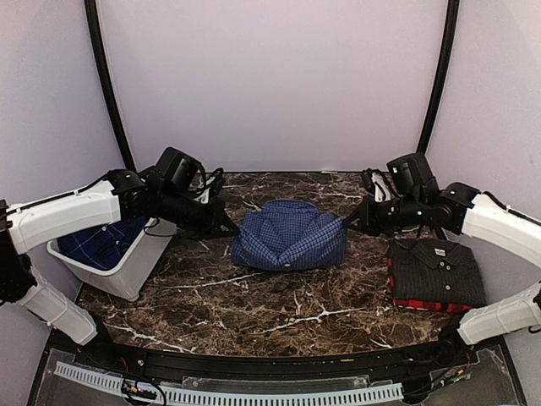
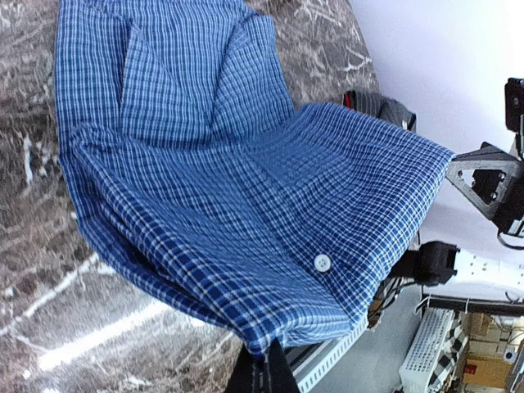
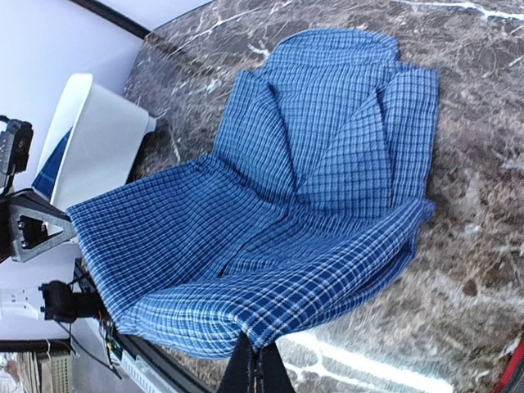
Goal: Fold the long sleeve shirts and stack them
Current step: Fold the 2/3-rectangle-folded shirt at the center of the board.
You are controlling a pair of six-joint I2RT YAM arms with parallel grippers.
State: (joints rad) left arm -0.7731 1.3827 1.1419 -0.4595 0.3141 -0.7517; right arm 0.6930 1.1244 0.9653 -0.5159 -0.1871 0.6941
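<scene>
Pale lilac walls enclose a dark brown marble-patterned desk. Two curved black poles rise at the back corners.

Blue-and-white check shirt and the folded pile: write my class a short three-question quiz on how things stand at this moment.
1. True or false: the blue-and-white check shirt lies on top of the black pinstripe shirt.
2. Which shirt is at the bottom of the pile by the right arm? A: blue-and-white check. B: black pinstripe. C: the red-and-black plaid shirt.
3. Fill in: the left gripper and the right gripper are each shut on a side of the ____ shirt.
Key: 1 false; 2 C; 3 blue-and-white check.
</scene>
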